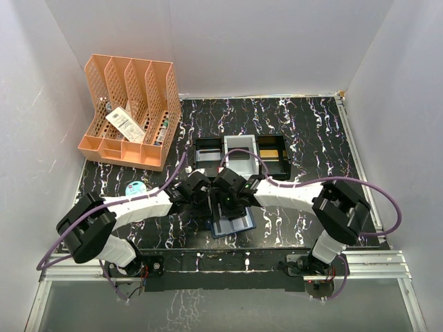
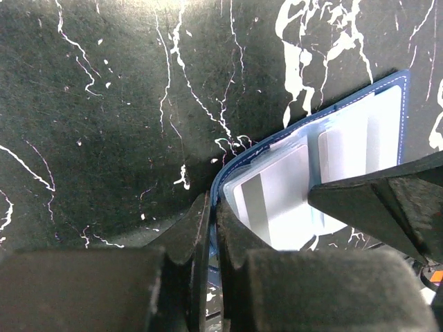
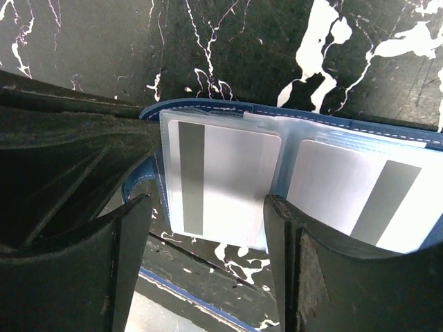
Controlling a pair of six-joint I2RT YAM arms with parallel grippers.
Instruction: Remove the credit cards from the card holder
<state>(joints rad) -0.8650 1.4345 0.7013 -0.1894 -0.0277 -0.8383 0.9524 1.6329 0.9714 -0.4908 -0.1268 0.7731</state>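
the left end effector was clamped tight on one curled-up edge of the card holder, the navy cover pinched between its two dark fingers. the right end effector stood spread wide, one finger on either side of a silvery credit card with a dark stripe, which sat in a clear sleeve (i could not tell whether the fingers touched it). a second striped card lay in the neighbouring sleeve. the holder lay open on the black marbled bench, near its front edge, between the two arms. behind it sat a row of black and grey trays, and at the far left an orange file rack.
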